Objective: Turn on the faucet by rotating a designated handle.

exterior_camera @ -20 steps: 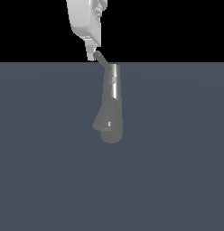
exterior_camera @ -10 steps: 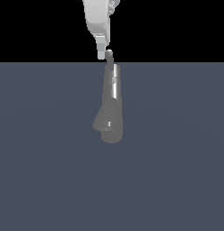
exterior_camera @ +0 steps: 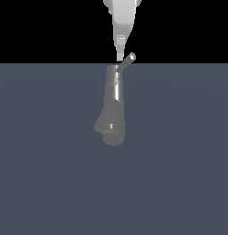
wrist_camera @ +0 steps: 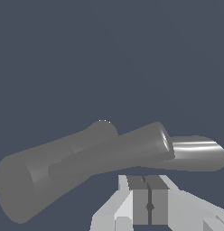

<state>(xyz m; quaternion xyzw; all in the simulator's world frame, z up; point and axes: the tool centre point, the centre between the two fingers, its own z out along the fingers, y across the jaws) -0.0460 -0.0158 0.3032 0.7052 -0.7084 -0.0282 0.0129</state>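
The grey shiny faucet (exterior_camera: 113, 108) is in the middle of the exterior view, its cap at the far end and its bulging spout end nearer. The thin handle (exterior_camera: 127, 62) sticks out from the cap towards the exterior view's upper right. My white gripper (exterior_camera: 119, 54) comes down from the top. Its tip is right at the cap, against the handle's side on the exterior view's left. In the wrist view the fingers (wrist_camera: 142, 205) are pressed together with nothing between them, just beside the handle rod (wrist_camera: 127, 152) and the faucet body (wrist_camera: 32, 180).
The faucet is on a flat dark blue-grey surface (exterior_camera: 180, 174) that fills the lower part of the exterior view. Behind it is plain black background.
My gripper has moved to the exterior view's right. The handle has swung with it, from pointing upper left, through straight, to pointing upper right.
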